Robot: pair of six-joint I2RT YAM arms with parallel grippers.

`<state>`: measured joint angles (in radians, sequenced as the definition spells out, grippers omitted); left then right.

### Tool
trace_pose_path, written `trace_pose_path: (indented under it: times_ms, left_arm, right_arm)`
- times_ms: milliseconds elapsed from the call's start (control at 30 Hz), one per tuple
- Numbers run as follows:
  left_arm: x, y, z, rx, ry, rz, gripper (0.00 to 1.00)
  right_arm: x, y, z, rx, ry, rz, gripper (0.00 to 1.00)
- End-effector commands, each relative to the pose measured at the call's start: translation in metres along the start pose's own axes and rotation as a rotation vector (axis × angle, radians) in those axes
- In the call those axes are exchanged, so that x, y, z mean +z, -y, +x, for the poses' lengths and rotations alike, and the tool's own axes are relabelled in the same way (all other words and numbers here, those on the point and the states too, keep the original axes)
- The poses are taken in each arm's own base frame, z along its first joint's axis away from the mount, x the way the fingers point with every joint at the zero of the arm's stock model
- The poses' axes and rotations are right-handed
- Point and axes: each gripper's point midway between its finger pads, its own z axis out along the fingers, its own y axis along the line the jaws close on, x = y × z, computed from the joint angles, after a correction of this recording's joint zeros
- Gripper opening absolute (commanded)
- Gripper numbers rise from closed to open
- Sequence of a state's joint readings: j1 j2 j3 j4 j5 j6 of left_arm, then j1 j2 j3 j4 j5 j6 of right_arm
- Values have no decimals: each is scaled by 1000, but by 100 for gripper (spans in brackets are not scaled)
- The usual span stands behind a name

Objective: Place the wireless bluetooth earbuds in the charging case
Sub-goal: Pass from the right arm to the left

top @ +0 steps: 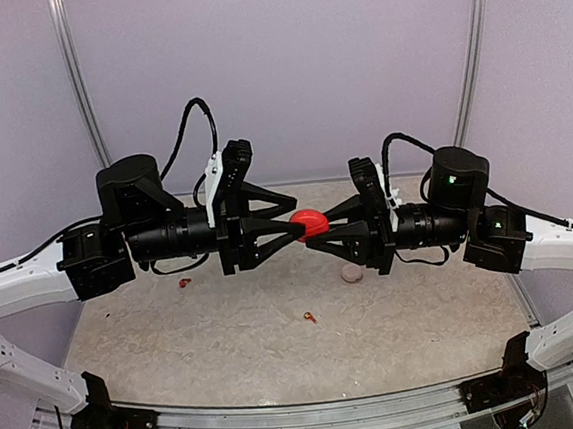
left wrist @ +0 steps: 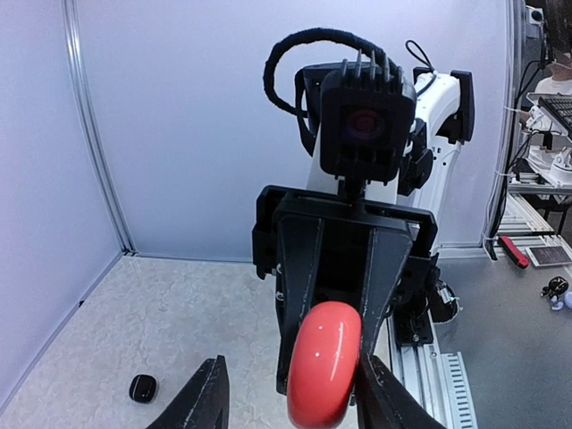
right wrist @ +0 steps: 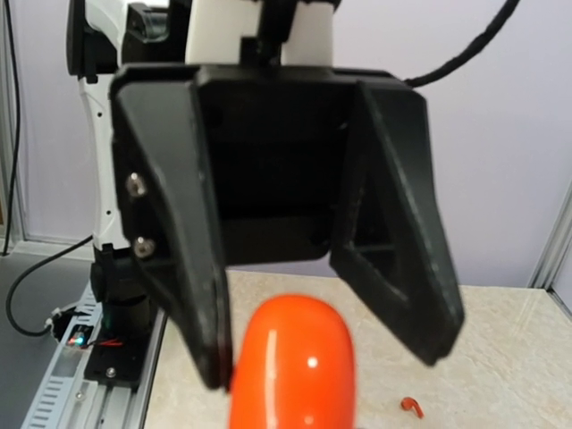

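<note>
A glossy red charging case (top: 310, 222) hangs in mid-air between the two arms, which point at each other. My right gripper (top: 322, 225) is shut on it; in the left wrist view its black fingers (left wrist: 386, 268) clamp the case (left wrist: 323, 362) from both sides. My left gripper (left wrist: 293, 398) is open around the same case, one finger against it and the other well apart. On the table lie two small red-orange earbuds (top: 310, 318) (top: 184, 282); one earbud (right wrist: 411, 407) also shows in the right wrist view below the case (right wrist: 290, 366).
A pale round case (top: 352, 273) lies on the table under the right gripper. A small black case (left wrist: 142, 388) sits on the tabletop at lower left in the left wrist view. Pale walls enclose the table; a metal rail runs along its near edge (top: 303, 406).
</note>
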<state>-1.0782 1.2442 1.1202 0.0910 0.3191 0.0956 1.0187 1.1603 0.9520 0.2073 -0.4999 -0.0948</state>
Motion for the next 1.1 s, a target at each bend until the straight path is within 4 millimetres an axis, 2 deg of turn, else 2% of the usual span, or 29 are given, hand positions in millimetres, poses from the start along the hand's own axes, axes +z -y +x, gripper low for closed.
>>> trace_pose_path:
  times_ms: [0,467,733,900,1067]
  left_arm:
    - [-10,-7,-41,11,116,-18,49]
    - [-15,-31,-40,-23,113,-111,53]
    - [-12,2,-33,90,76,14,57]
    - [5,11,-17,72,0,80,50]
    - [13,13,-5,57,-28,99,44]
  right_arm:
    - [-5,-3,4,-13,-9,-6,0]
    - [-7,-2,9,-12,-18,8,0]
    - [-6,4,13,10,-35,43,0]
    - [-4,2,14,5,-42,27,0]
    - [-5,1,13,0,-38,20,0]
